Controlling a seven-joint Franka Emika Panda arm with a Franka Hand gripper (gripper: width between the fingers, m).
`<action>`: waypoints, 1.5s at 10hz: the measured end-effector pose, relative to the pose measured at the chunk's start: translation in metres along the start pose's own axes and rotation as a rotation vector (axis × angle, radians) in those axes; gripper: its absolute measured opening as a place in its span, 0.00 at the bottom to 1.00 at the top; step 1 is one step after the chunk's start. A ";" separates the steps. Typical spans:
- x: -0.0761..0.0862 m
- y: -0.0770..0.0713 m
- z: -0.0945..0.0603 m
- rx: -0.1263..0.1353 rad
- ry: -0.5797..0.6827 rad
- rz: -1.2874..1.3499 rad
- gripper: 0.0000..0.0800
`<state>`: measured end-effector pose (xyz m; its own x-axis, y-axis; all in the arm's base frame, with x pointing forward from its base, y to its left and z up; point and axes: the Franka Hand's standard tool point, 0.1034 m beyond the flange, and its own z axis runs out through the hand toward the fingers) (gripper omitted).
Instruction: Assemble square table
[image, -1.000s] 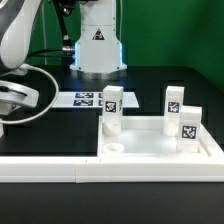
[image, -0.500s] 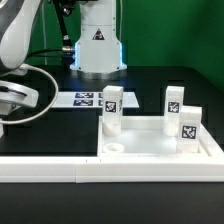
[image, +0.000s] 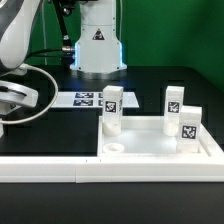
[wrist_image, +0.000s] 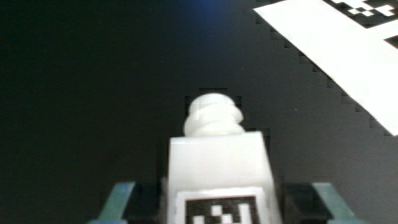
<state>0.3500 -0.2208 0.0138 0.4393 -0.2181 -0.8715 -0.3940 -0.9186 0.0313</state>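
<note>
Three leg blocks (image: 111, 110) stand on the square tabletop (image: 150, 147), the marker board (image: 84, 99) behind.

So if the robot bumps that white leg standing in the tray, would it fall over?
Probably. The leg block stands tall and narrow on the tabletop tray, so a side nudge could tip it. It looks like hard, stiff plastic, likely light, so it should topple rather than bend.

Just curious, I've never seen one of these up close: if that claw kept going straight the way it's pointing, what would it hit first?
Most likely the black table, with the white leg block already held between the gripper's fingers. Depth is hard to judge.
</note>
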 end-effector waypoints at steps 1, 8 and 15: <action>0.000 0.000 0.000 0.000 0.000 0.000 0.36; -0.052 -0.044 -0.047 0.016 -0.012 0.005 0.36; -0.068 -0.109 -0.108 -0.012 0.374 0.042 0.36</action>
<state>0.4503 -0.1416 0.1230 0.6882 -0.3590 -0.6305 -0.4095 -0.9095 0.0710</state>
